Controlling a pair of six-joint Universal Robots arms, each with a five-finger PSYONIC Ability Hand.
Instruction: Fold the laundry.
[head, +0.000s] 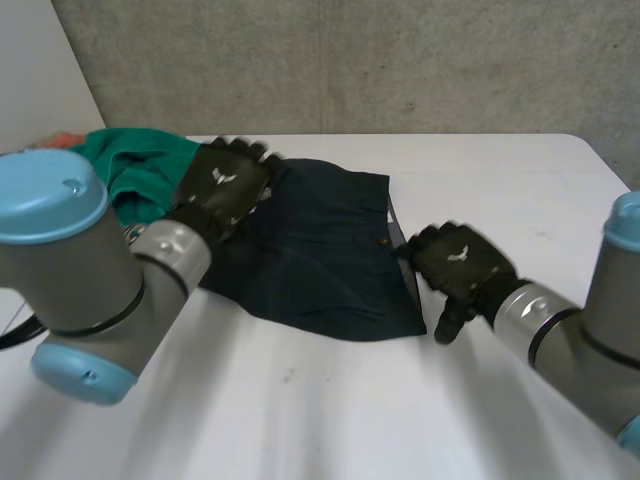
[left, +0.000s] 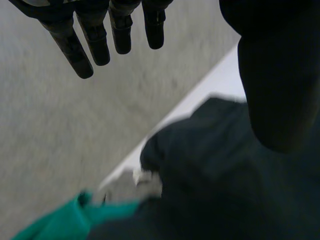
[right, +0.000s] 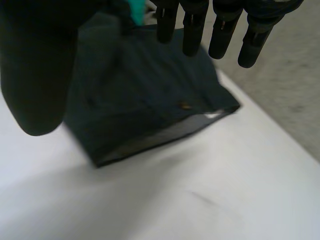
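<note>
Head view, starting at the left of the frame: a crumpled teal-green cloth garment (head: 140, 165) is bunched at the upper left of the white table (head: 330, 400), likely set aside as the pile waiting its turn. Just right of it, the left hand (head: 225, 180) is over the upper-left end of a flat dark navy cloth garment (head: 320, 250) spread mid-table, which looks to be the piece in hand. In the left wrist view its fingers (left: 75, 50) are straight and spread, holding nothing; whether the palm touches the cloth I cannot tell. At the navy garment's right edge is the right hand (head: 460, 262), fingers (right: 192, 30) straight and empty, probably placed to take that edge for a fold. Count: at least three garments, two hands, one small brown button (right: 185, 105).
</note>
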